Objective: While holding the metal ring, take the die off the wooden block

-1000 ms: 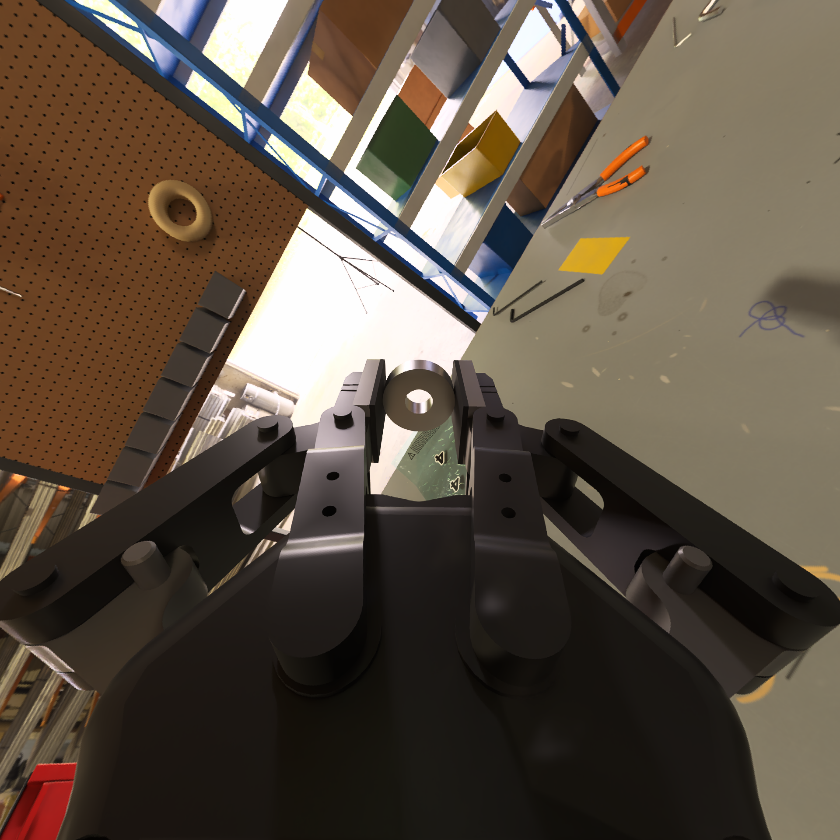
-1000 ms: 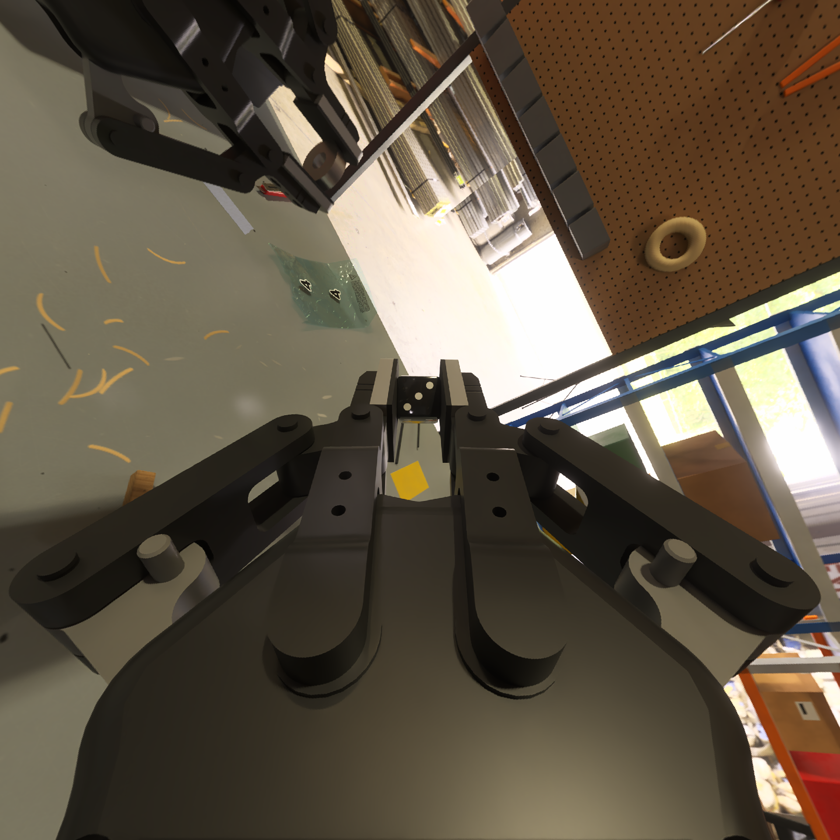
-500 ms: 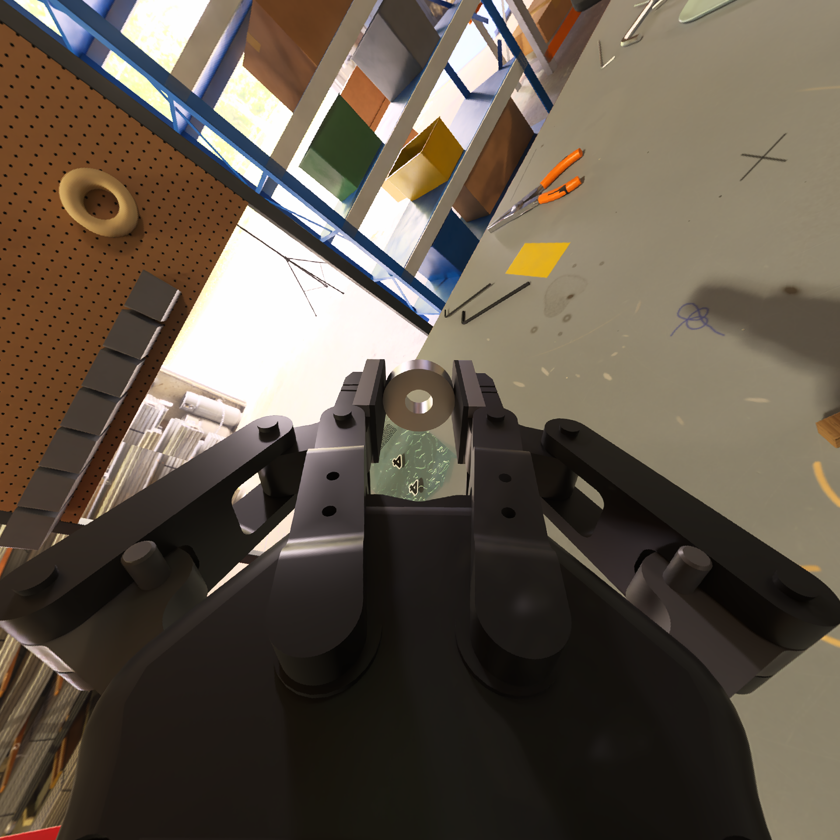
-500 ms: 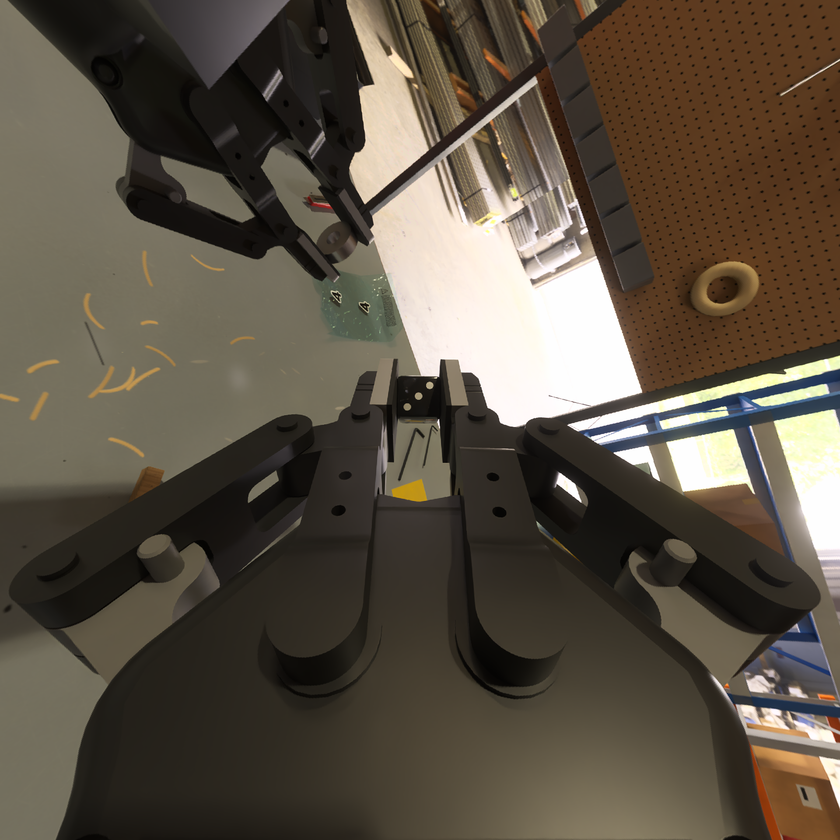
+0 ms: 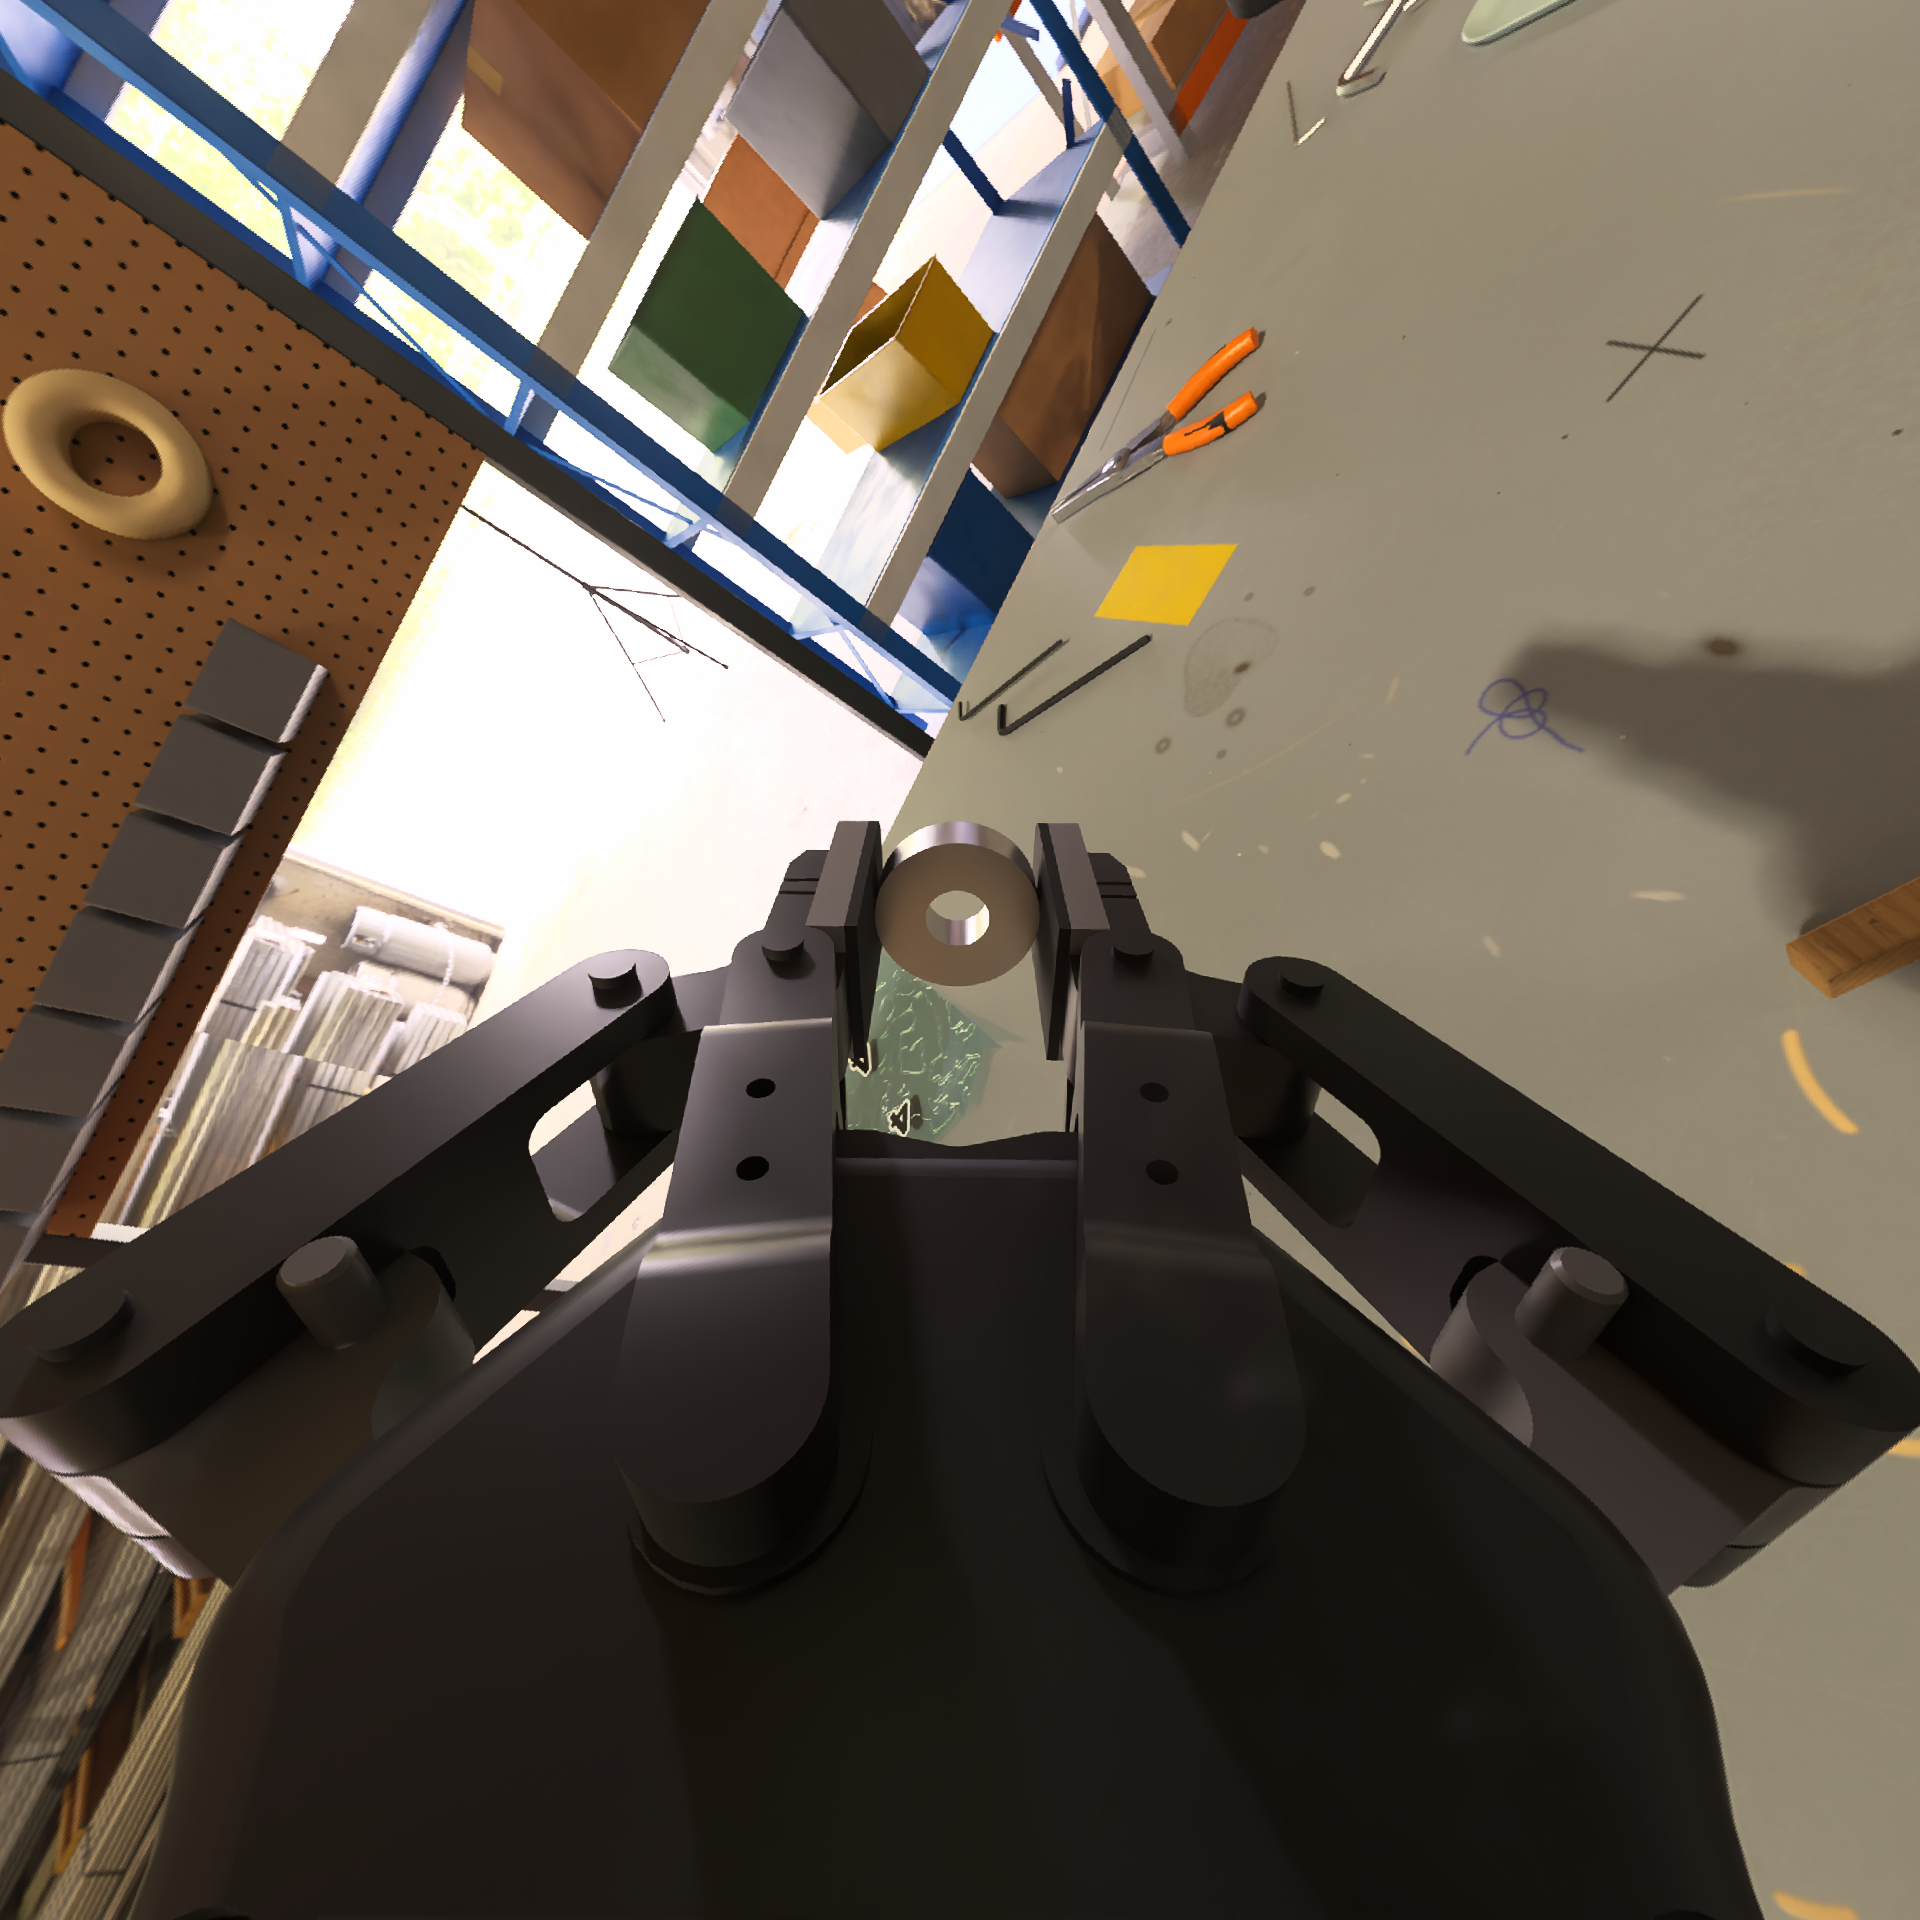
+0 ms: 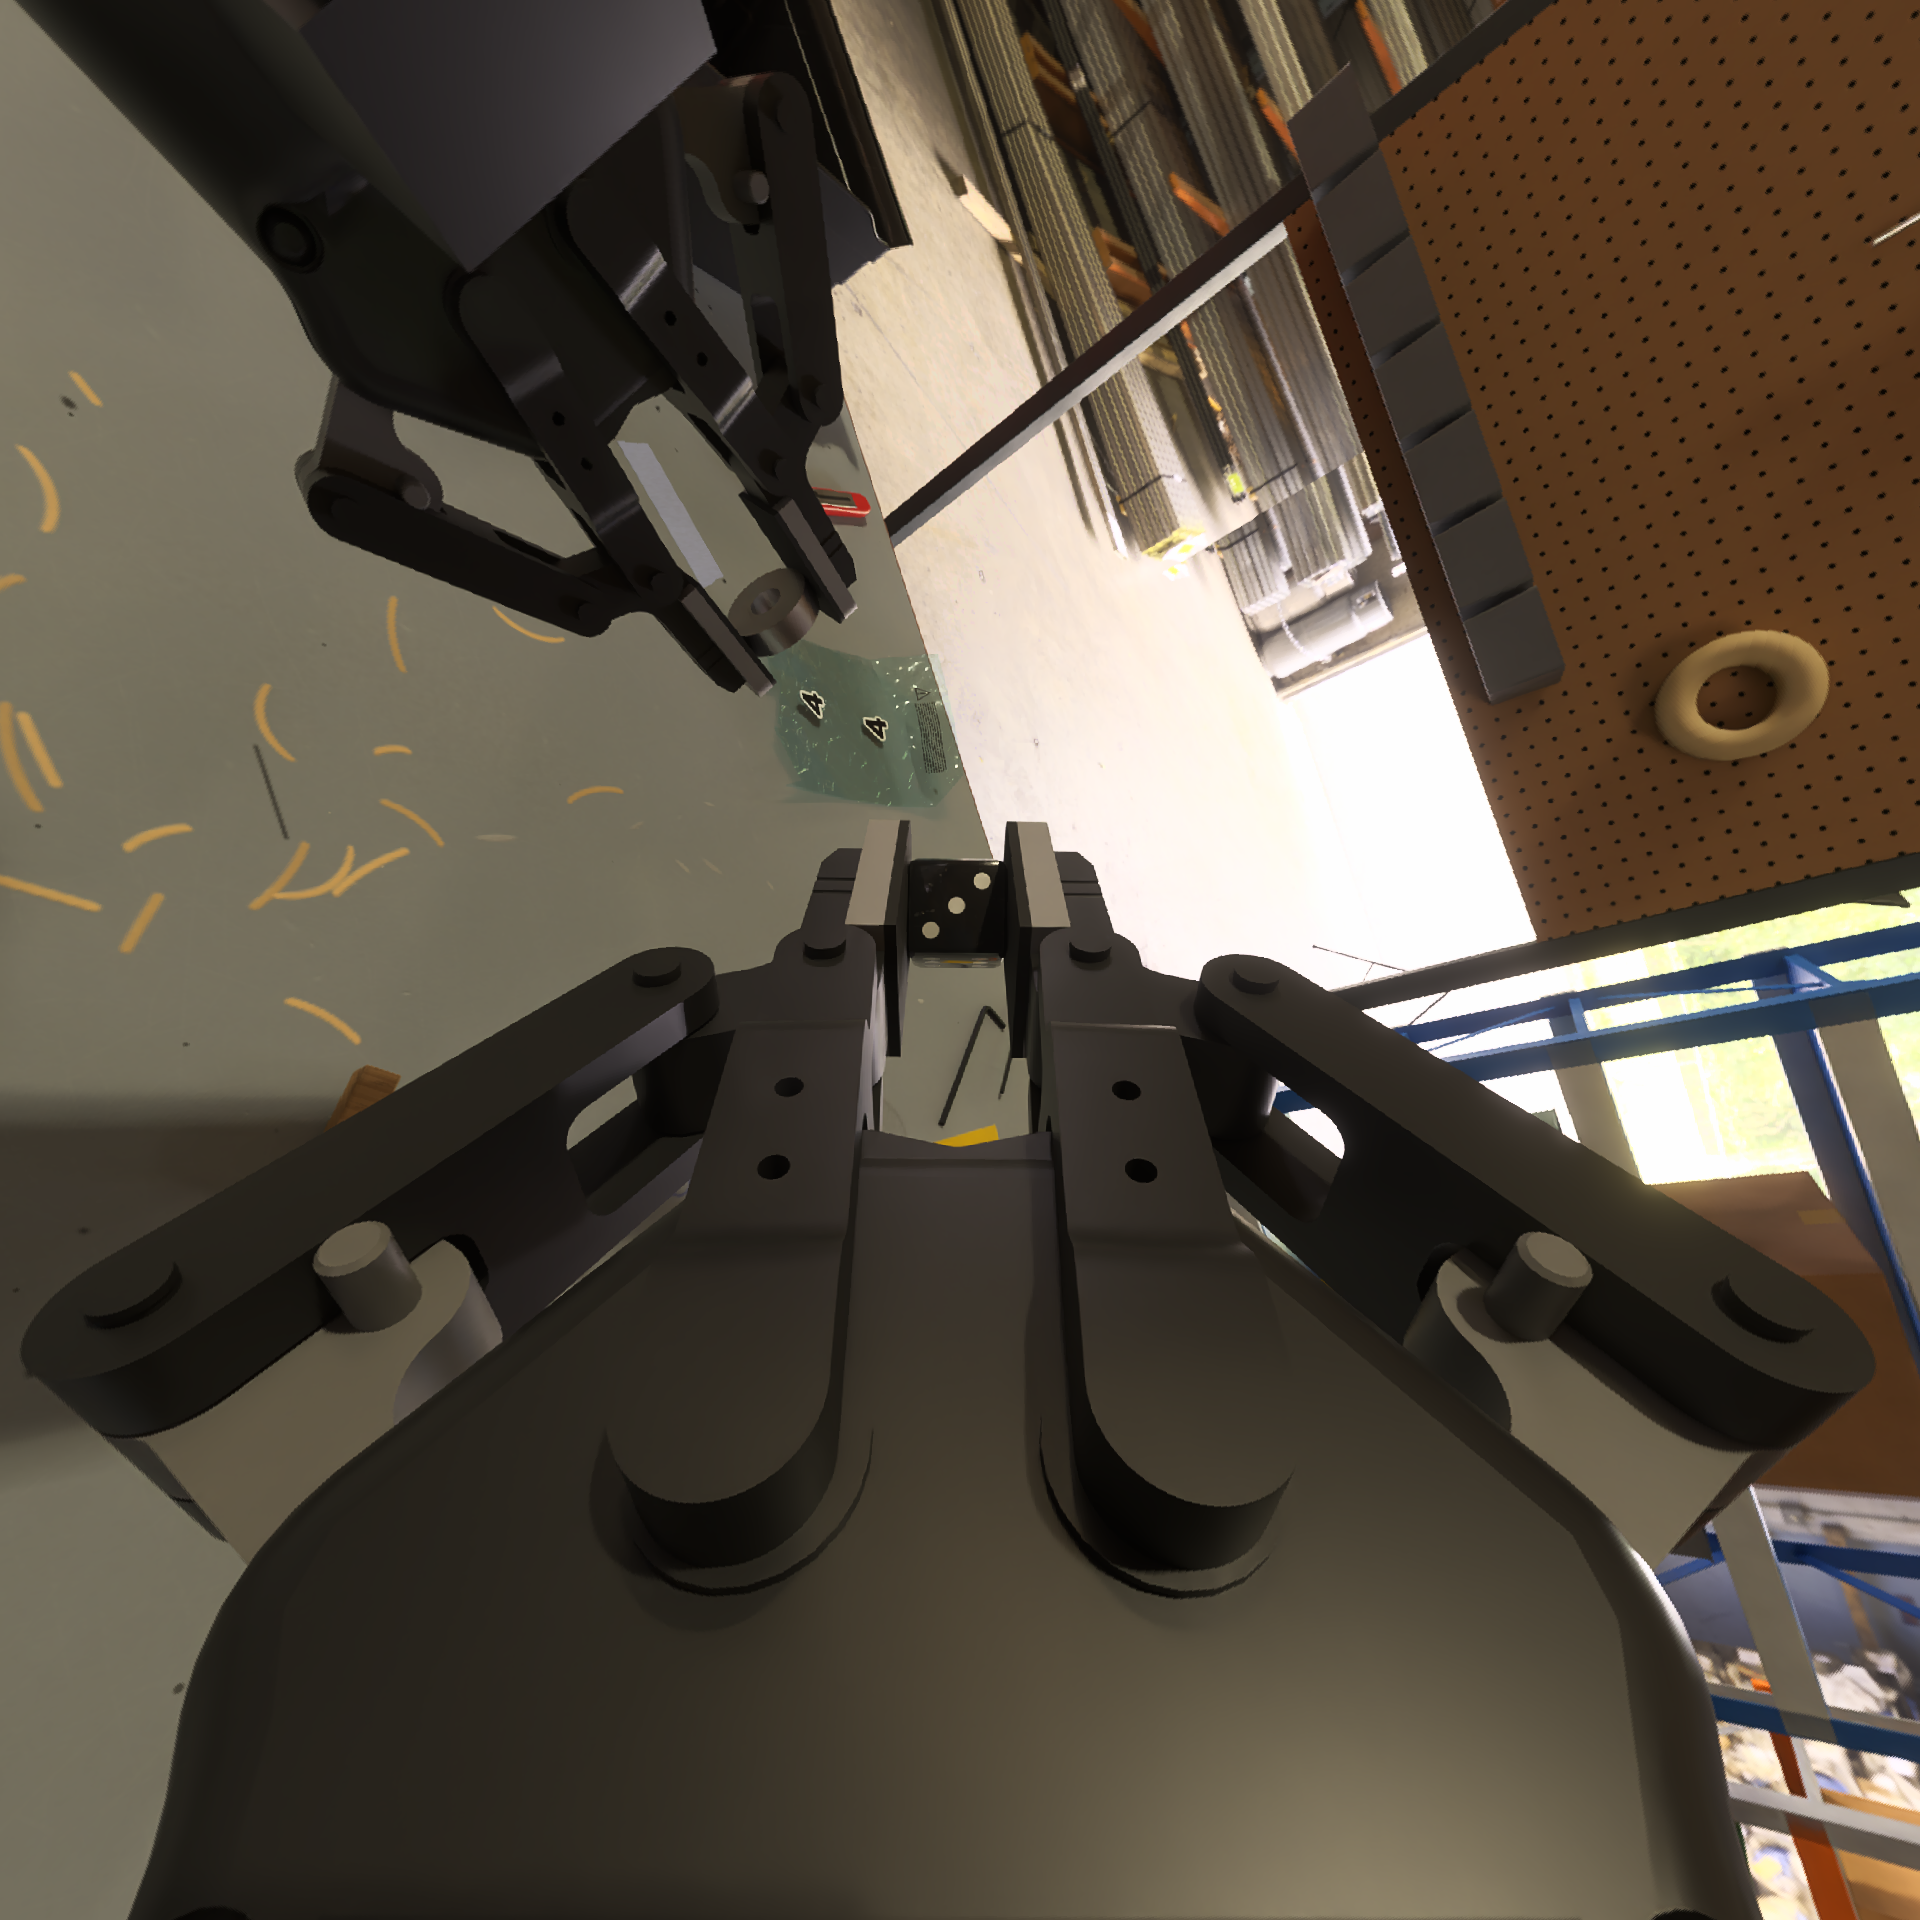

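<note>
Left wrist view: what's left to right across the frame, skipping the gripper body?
Tan ring on the pegboard → green box → yellow box → metal ring in the left gripper → orange-handled pliers → blue scribble → wooden block.

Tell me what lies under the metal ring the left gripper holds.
Below the silver metal ring, clamped in the left gripper, lies a translucent green plastic bag on the grey workbench. The left wrist view's fingers hide the bag's edges.

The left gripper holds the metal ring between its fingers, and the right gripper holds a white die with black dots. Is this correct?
Not quite: the die in the right gripper is black with white dots, as the right wrist view shows. The left gripper does hold the metal ring between its fingers.
</note>
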Action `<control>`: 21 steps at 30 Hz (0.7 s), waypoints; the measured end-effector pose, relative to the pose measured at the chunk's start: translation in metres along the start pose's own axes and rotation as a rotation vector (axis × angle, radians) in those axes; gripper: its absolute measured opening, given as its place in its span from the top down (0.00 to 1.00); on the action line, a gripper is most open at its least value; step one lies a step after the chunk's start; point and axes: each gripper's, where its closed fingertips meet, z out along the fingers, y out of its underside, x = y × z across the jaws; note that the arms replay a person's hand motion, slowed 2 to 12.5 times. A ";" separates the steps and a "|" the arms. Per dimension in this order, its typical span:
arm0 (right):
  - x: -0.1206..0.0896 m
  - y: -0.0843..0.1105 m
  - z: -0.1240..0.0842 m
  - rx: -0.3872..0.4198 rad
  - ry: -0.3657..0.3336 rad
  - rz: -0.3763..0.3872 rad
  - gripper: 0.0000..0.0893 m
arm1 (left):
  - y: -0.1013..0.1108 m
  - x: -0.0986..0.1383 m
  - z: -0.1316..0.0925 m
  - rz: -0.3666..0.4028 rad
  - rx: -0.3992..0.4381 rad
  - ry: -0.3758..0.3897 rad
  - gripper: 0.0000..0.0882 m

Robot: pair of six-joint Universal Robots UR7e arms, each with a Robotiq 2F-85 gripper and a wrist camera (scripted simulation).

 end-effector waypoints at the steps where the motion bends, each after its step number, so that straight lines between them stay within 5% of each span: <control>1: 0.000 0.001 0.000 0.004 -0.001 -0.006 0.82 | 0.000 0.001 0.000 -0.003 0.001 0.005 0.71; 21: -0.016 0.006 -0.013 -0.042 -0.048 -0.093 0.82 | -0.001 0.011 0.005 -0.013 -0.003 0.051 0.71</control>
